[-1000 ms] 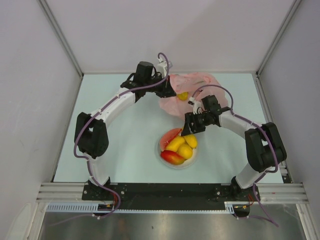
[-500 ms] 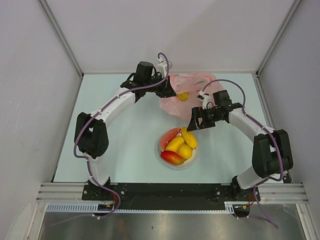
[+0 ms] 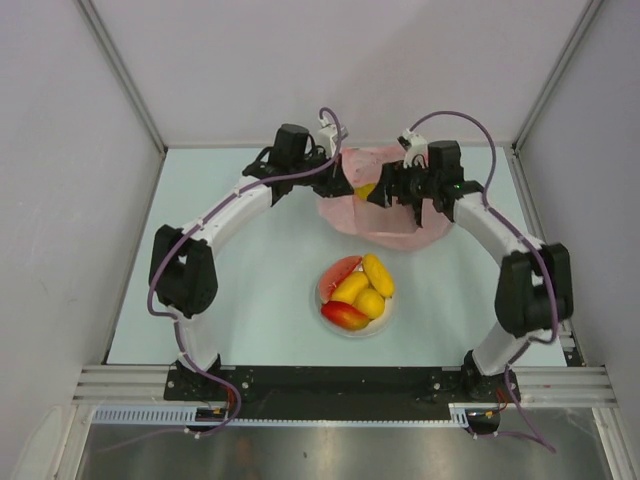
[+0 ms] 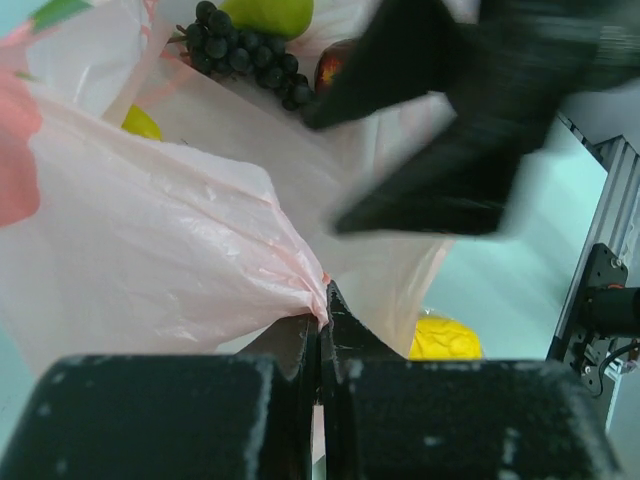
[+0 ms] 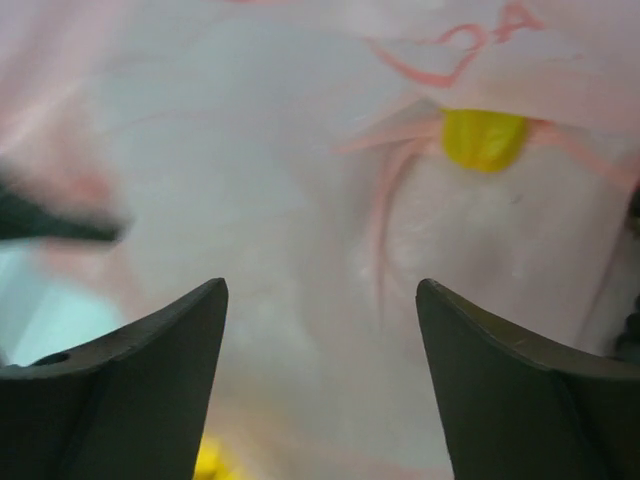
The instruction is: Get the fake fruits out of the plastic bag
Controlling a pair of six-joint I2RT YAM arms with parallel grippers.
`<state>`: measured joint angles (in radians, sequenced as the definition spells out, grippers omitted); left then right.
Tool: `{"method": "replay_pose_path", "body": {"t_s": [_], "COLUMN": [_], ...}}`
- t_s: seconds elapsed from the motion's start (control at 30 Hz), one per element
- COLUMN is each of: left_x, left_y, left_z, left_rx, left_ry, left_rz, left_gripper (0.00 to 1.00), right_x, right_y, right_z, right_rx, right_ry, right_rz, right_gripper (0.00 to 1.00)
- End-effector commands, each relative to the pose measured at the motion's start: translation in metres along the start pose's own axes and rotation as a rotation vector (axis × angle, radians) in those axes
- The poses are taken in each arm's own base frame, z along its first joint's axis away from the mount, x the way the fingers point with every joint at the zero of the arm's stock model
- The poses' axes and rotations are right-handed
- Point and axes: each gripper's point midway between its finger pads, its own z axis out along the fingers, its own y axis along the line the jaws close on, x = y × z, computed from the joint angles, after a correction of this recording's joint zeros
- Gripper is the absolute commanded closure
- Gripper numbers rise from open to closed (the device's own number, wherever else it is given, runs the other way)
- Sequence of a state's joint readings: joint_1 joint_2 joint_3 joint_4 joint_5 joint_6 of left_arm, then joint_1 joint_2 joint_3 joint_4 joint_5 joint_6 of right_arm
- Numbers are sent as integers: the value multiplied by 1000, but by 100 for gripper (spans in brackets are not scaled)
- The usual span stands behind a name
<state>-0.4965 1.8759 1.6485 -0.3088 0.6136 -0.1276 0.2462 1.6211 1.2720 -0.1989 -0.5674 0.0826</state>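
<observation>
**Pink bag pinched at far centre, five fruits plated**

Pale mint table (image 3: 250, 280), plain white walls (image 3: 330, 60) on three sides, metal rail (image 3: 340, 385) along the near edge with both arm bases on it.

White plate (image 3: 388, 322) sits near centre, in front of the bag and apart from it. It holds a pinkish-red slice (image 3: 338, 270), three yellow ovals (image 3: 378, 274) and a red-orange mango (image 3: 344, 315), all touching. The far oval's long axis runs far-left to near-right.

The pink bag (image 3: 400, 225) lies crumpled at far centre between the two grippers, its longer side running roughly left-right. Inside it are a grape bunch (image 4: 245, 52), a green pear (image 4: 268, 14), a dark red apple (image 4: 335, 68) and a yellow fruit (image 5: 483, 138). Which way the mouth faces is hard to tell from above.

Left gripper (image 4: 322, 330) is at the bag's left edge, fingers pressed together on a fold of the film (film bunches into the pinch). Right gripper (image 5: 320, 290) is over the bag's middle, fingers spread wide, with nothing between them. Right wrist view is partly blurred.
</observation>
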Motion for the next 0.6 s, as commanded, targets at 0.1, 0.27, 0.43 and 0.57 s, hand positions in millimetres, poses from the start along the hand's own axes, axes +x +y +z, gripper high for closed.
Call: {"method": "replay_pose_path", "body": {"t_s": [0.1,0.27,0.43,0.57], "left_x": [-47,-54,-46,-39], "left_y": [-54,-61,-60,-55], "left_z": [-42,-50,-43,-34], "left_rx": [89,94,111,114], "left_ry": [-117,-126,-96,-66], "left_rz": [157,198,208,199], "left_gripper": [100,100,100,100], "right_x": [-6,-12,-8,-1], "right_y": [-88,-102,-109,-115], "right_z": [64,87,121,149], "right_rx": [224,248,217,202], "right_ry": [5,3,24,43], "right_rz": [-58,-109,-146,-156], "right_gripper": [30,18,10,8]}}
